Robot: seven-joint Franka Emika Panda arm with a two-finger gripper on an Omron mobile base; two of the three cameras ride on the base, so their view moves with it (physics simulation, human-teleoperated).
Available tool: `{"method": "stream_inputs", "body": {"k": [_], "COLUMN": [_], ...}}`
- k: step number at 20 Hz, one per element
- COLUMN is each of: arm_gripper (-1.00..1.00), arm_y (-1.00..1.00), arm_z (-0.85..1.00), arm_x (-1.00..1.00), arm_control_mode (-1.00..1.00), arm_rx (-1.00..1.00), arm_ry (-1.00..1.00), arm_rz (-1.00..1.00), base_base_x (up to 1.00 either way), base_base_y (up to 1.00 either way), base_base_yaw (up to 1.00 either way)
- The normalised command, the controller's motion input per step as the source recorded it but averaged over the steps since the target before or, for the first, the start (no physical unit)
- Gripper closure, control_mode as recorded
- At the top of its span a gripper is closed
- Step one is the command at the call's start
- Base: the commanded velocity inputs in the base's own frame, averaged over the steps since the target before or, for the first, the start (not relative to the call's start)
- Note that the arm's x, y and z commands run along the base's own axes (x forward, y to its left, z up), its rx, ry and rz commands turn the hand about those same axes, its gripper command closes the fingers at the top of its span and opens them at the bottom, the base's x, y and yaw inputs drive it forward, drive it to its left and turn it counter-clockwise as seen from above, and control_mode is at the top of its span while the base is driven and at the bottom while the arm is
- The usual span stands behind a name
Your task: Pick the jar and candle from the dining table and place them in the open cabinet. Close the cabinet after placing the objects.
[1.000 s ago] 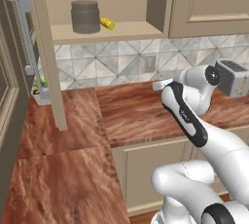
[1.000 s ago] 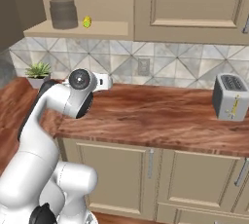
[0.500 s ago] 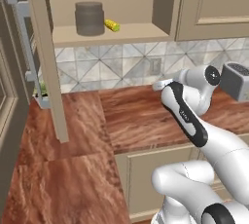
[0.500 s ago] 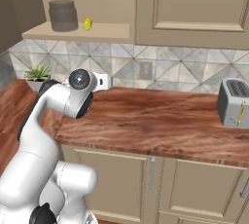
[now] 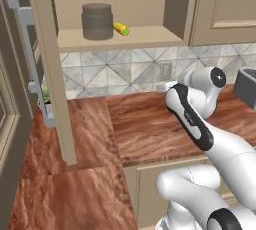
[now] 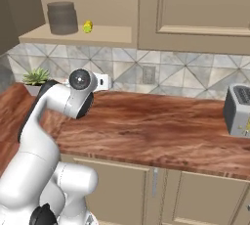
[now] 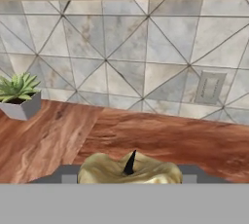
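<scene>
The candle [image 7: 109, 169], a pale yellow-tan lump with a dark wick, sits between my gripper's [image 7: 129, 173] grey fingers, which are shut on it. In the base views the hand [image 5: 165, 87] [image 6: 104, 81] hovers low over the wood counter, facing the tiled wall below the cabinet. The smoky dark jar [image 5: 97, 21] [image 6: 62, 17] stands on the tan shelf of the open cabinet [image 5: 150, 36], beside a yellow-green elongated object [image 5: 121, 29] [image 6: 88, 26]. The dining table is out of view.
The open cabinet door [image 5: 50, 74] with its grey bar handle [image 5: 31, 59] juts out at the left. A potted plant [image 7: 19, 99] [image 6: 35, 78] stands on the counter under the shelf. A toaster [image 6: 238, 110] stands at the right, and an outlet [image 7: 208, 87] is on the backsplash.
The whole scene has slid rightwards in the left base view and spread out in the right one, so the base has driven towards the cabinet. The arm keeps its pose with the candle still held.
</scene>
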Motion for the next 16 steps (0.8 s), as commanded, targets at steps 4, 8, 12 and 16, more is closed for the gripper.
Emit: {"method": "stream_inputs", "body": {"k": [4, 8, 12, 16], "arm_gripper": [1.00, 1.00, 1.00, 1.00], "arm_y": [0.00, 0.00, 0.09, 0.09], "arm_z": [0.00, 0.00, 0.09, 0.30], "arm_x": [0.00, 0.00, -0.10, -0.56], "arm_control_mode": [1.00, 1.00, -1.00, -1.00], "arm_rx": [0.00, 0.00, -0.11, -0.21], "arm_ry": [0.00, 0.00, -0.09, -0.28], "arm_rz": [0.00, 0.00, 0.01, 0.04], "base_base_x": [0.00, 0.00, 0.00, 0.00], "base_base_y": [0.14, 0.10, 0.04, 0.00], "base_base_yaw": [0.00, 0.00, 0.00, 0.00]}}
